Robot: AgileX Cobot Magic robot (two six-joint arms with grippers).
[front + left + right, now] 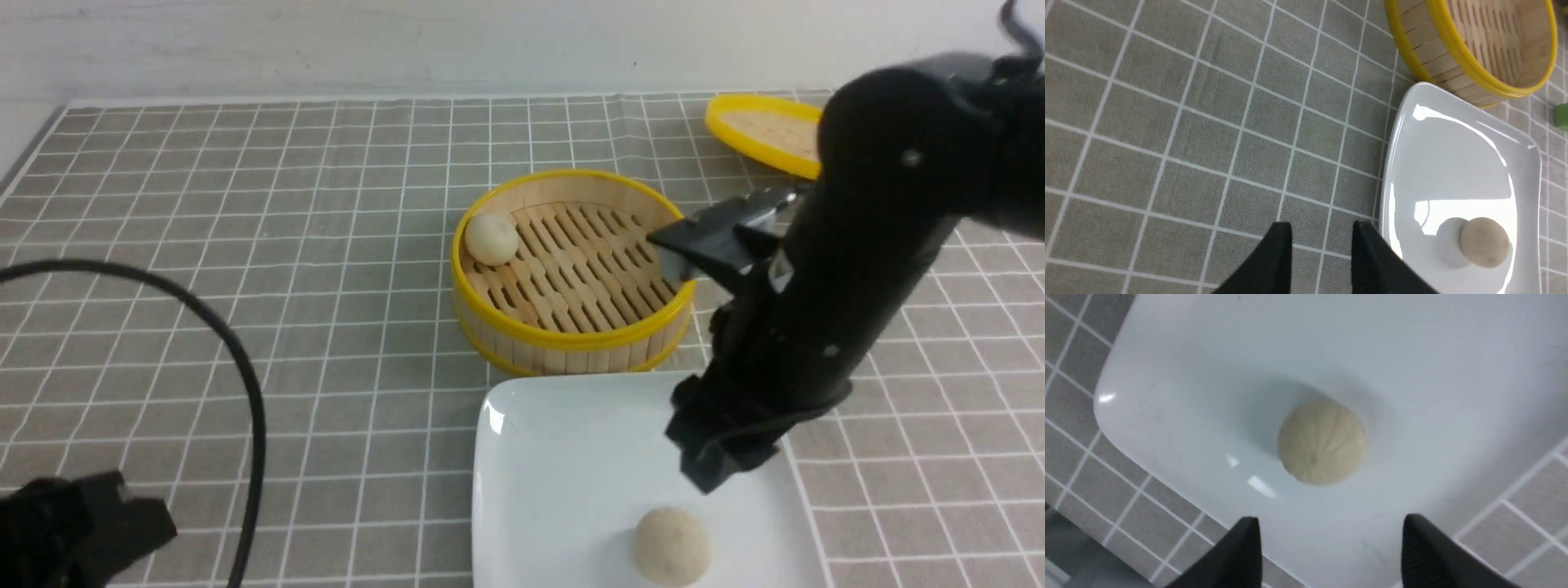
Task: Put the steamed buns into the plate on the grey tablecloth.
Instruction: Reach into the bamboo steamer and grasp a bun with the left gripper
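Right gripper (709, 467) (1331, 547) hangs over the plate (490, 457) (1412, 355) with its jaws spread wide and nothing between them. One bun (672, 545) (1323, 442) (1484, 241) lies on the plate below it, clear of both fingers (1241, 555). From the front, this bun sits nearer the robot than the fingertips; from the right wrist, it lies ahead of the gap between them. It is round, so it has no long axis. Its pleats meet at a small dimple that faces up toward the wrist camera, a little off centre. The second bun (491, 238) rests on the slats of the steamer (571, 343) (1437, 49), against its left wall and well apart from either gripper; its pleats are too faint to read. The plate lies on the tablecloth (245, 204) (1167, 122) (1069, 437) on the near side of the steamer and just beside it; whether the two touch is unclear. The left gripper (82, 523) (1323, 232) is low at the near left, its fingers parted with bare cloth showing between them, holding nothing, well left of the plate's rim. A black cable (245, 384) loops above it. The lid (763, 131) lies flat at the far right, partly behind the right arm. A green cube (1562, 116) shows at the edge of the left wrist view, beyond the plate.
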